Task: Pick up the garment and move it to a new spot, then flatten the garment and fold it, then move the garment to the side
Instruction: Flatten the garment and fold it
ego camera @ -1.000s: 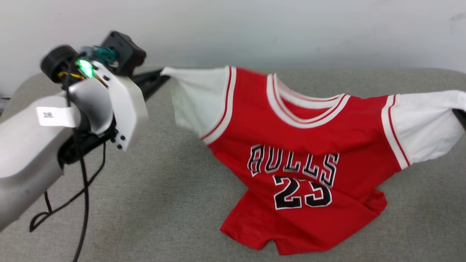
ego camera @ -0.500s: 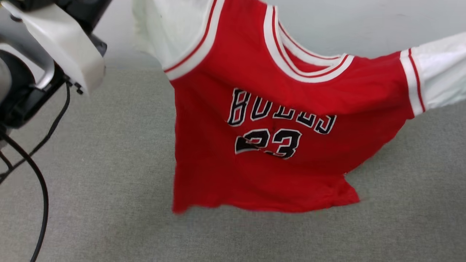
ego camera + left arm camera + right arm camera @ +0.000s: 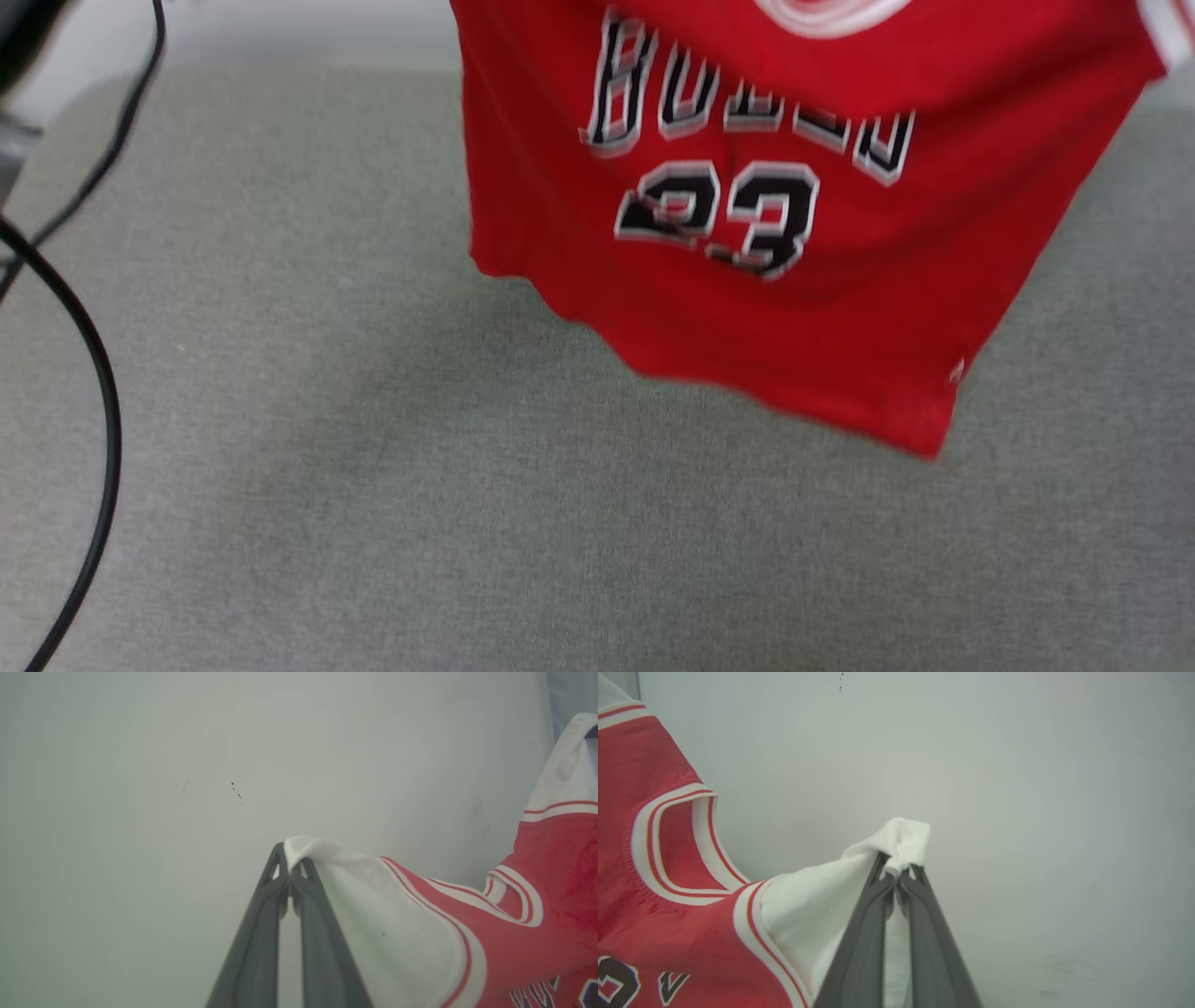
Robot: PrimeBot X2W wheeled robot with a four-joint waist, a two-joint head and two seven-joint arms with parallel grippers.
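The garment (image 3: 784,243), a red jersey with black white-outlined letters and the number 23, hangs in the air above the grey surface, its hem tilted and clear of the cloth below. In the left wrist view my left gripper (image 3: 290,858) is shut on the tip of one white sleeve of the garment (image 3: 402,933). My right gripper (image 3: 897,870) pinches the other white sleeve, with the garment (image 3: 658,914) stretching away to the left of that view. Both grippers are raised in front of a pale wall.
A grey fabric-covered surface (image 3: 373,485) spreads under the hanging jersey. A black cable (image 3: 98,392) loops down the left edge of the head view. The pale wall (image 3: 187,765) stands behind the surface.
Both arms have lifted the garment: a second ago its lower half lay on the surface, now it hangs free. The arms have risen out of the head view, which has also shifted.
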